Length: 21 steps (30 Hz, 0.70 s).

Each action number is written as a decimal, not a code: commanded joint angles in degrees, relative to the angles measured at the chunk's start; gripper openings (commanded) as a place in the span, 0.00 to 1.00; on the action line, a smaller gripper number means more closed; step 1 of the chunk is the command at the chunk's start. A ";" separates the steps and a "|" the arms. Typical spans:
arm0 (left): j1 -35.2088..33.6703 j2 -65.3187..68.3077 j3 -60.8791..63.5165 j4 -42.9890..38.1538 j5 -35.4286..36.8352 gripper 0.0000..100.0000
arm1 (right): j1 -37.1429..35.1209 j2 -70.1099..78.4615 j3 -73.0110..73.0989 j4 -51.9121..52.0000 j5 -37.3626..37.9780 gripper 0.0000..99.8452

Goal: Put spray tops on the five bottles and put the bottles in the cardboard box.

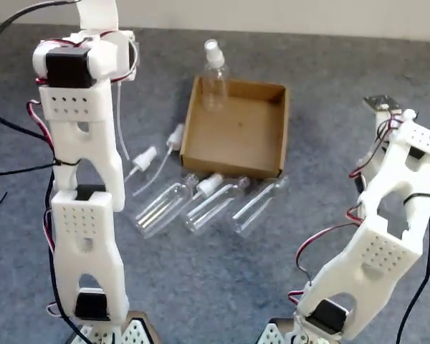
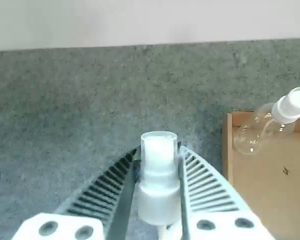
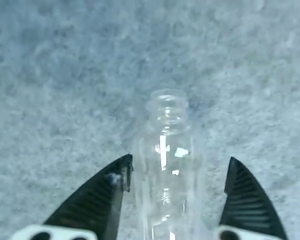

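At the upper left of the frame the left gripper [image 2: 159, 151] is clamping a spray top [image 2: 159, 192] between its fingers, the tube [image 1: 120, 118] hanging free. At the right edge the right gripper [image 3: 180, 160] is spreading its fingers apart around an uncapped bottle [image 3: 166, 145], with gaps showing on both sides. The cardboard box [image 1: 201, 154] is sitting upper centre, with a capped bottle [image 1: 214, 75] in its upper-left corner. Three bottles [image 1: 215, 204] are lying just below its lower edge and two loose tops [image 1: 145, 158] just left of it. Grey mat [image 1: 322, 165] is separating the box's right wall from the right arm
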 commanded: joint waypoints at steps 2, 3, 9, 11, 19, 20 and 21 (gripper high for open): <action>-0.84 -3.74 -0.13 0.44 -0.44 0.06 | -0.57 1.89 -2.68 -0.84 0.53 0.24; -0.84 -3.74 -0.13 0.44 -0.44 0.06 | -0.75 3.12 -2.68 -0.84 0.35 0.24; -1.01 -3.82 -0.13 0.44 -1.85 0.06 | -0.57 6.81 -3.30 -0.57 0.18 0.23; -1.01 -3.74 -0.13 0.44 -2.29 0.06 | -0.57 5.76 -3.30 -0.48 0.09 0.21; -1.01 -4.53 -0.66 0.44 -2.46 0.06 | -2.59 -6.02 -9.98 0.66 -8.09 0.04; -1.01 -5.49 -0.22 0.44 -2.46 0.06 | -3.65 -8.22 -11.38 1.63 -9.41 0.04; -1.01 -6.55 -0.13 0.44 -2.46 0.06 | -5.05 -10.33 -12.70 2.59 -10.99 0.04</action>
